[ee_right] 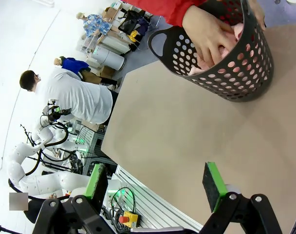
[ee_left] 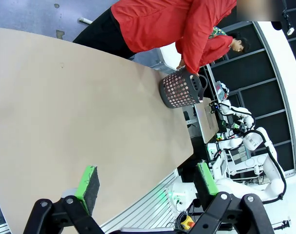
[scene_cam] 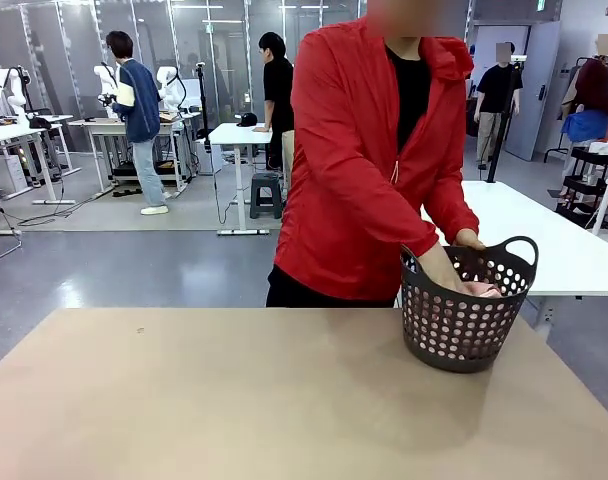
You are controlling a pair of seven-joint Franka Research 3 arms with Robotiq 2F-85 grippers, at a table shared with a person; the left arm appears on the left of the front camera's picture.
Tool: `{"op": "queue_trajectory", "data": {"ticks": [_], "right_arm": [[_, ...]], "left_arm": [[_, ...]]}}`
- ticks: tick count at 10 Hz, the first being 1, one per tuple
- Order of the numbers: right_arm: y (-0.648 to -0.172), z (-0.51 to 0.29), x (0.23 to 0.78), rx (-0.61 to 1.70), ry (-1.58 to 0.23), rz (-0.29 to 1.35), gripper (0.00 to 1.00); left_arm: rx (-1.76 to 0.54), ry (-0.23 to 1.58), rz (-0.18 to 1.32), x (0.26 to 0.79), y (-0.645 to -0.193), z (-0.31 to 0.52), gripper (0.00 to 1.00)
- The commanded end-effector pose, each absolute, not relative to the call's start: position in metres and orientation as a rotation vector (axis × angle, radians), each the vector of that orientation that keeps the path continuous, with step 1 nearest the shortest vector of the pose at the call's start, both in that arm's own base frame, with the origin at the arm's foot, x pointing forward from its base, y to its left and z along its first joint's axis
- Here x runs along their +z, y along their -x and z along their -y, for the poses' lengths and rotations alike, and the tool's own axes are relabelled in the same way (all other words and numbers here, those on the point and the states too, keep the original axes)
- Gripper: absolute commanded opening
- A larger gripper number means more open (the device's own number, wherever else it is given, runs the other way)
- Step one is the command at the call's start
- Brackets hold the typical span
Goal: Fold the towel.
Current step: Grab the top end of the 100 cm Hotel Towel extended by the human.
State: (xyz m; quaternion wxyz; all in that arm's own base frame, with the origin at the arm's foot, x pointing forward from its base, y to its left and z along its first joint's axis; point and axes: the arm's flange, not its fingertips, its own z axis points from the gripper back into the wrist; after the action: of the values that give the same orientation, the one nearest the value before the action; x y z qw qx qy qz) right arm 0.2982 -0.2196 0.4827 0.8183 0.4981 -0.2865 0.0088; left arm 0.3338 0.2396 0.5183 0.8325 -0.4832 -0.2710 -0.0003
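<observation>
The salmon-pink towel (scene_cam: 481, 290) lies inside the black perforated basket (scene_cam: 464, 325) at the far right of the table, with the person's hands (scene_cam: 446, 270) reaching into it. From the right wrist, the towel (ee_right: 225, 46) shows pink under a hand (ee_right: 206, 31) and through the holes of the basket (ee_right: 235, 68). My left gripper (ee_left: 148, 183) hangs open above the table, far from the basket (ee_left: 179, 90). My right gripper (ee_right: 155, 180) is open too, above the table edge, a good way short of the basket.
A person in a red jacket (scene_cam: 369, 150) stands at the far side behind the basket. The brown tabletop (scene_cam: 234, 400) stretches bare across the left and middle. White tables, other people and other robot arms stand in the background.
</observation>
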Motion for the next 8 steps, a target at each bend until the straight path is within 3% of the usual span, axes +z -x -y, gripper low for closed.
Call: {"op": "queue_trajectory", "data": {"ticks": [1,8], "right_arm": [[-0.2992,0.2209,0.4845,0.036,-1.068,0.632,1.0],[-0.2992,0.2209,0.4845,0.036,-1.068,0.632,1.0]], "left_arm": [[-0.021,1.036,0.586,0.519,-0.3335,-0.2404,1.0],[-0.021,1.036,0.586,0.519,-0.3335,-0.2404,1.0]]}}
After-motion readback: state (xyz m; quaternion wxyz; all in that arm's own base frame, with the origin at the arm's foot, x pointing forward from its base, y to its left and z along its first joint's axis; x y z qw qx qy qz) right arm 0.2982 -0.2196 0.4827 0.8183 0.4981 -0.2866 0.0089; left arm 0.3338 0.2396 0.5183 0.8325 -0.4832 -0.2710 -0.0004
